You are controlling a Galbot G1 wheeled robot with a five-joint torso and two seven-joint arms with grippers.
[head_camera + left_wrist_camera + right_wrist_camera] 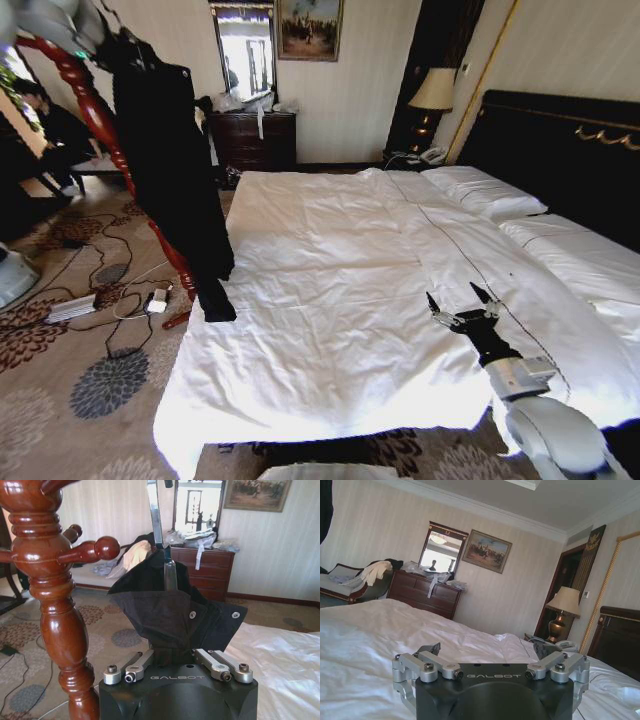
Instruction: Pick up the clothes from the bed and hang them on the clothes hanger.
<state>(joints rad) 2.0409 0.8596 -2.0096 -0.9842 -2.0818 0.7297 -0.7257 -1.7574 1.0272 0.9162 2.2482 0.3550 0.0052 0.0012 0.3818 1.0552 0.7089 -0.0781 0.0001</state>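
Striped cream walls close a bedroom with a flowered carpet (60, 420), and the bed (330, 300) spreads its white duvet across the middle of my head view, its black headboard (560, 150) at about two o'clock. The only writing I can read is "GALBOT", stamped once on each of my two wrist housings.

One black garment, the clothes (170, 170), hangs in a long dark drape from my left gripper beside the clothes hanger (95, 110) at ten o'clock, its lower end reaching down near the bed's corner. Up close the fabric is soft and matte, with two small metal snaps showing on its folds. The stand is glossy reddish-brown turned wood; I count two ball-tipped pegs fully visible in the left wrist view.

My left gripper (162, 560) is up at the stand's top, fingers nearly together and pinching the black collar. My right gripper (463, 300) hovers over the duvet at about five o'clock, fingers spread wide and holding nothing.

One dark dresser (255, 140), one mirror (245, 50), one framed painting (310, 28) and one lamp (435, 95) line the far wall.
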